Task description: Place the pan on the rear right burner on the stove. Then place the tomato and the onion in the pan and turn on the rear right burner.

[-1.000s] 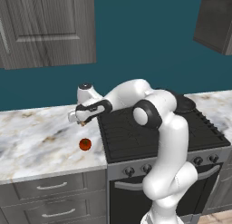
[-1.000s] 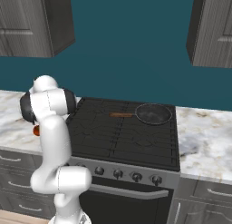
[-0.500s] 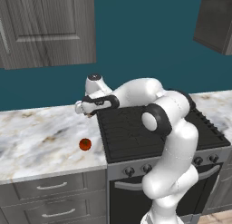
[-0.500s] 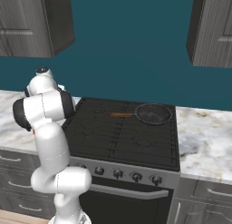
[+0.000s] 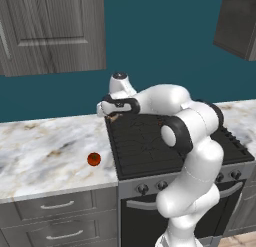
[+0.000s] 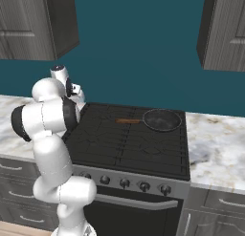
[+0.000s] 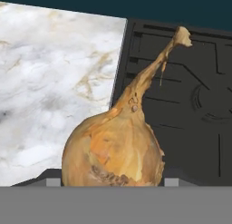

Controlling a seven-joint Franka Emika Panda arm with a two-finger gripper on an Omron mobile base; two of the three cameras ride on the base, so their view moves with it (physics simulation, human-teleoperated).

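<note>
My gripper (image 5: 113, 116) hangs over the rear left edge of the stove (image 5: 150, 146), shut on the tan onion (image 5: 115, 118). In the hand view the onion (image 7: 115, 150) sits between the fingertips, and its thin stalk points up and right over the black grates (image 7: 181, 109). The black pan (image 6: 162, 119) rests on the rear right burner, its wooden handle (image 6: 128, 121) pointing left. On the marble counter left of the stove lies the red tomato (image 5: 93, 159), well below and left of the gripper. The hand (image 6: 76, 94) also peeks out behind my arm.
Marble counter (image 5: 45, 151) runs left of the stove, and more counter (image 6: 215, 144) lies to its right. A row of knobs (image 6: 134, 184) lines the steel front above the oven handle. Grey wall cabinets (image 5: 50, 31) hang overhead.
The arm has swung right and lifted, carrying the onion from above the counter to the stove's rear left edge. The tomato and pan have stayed put.
</note>
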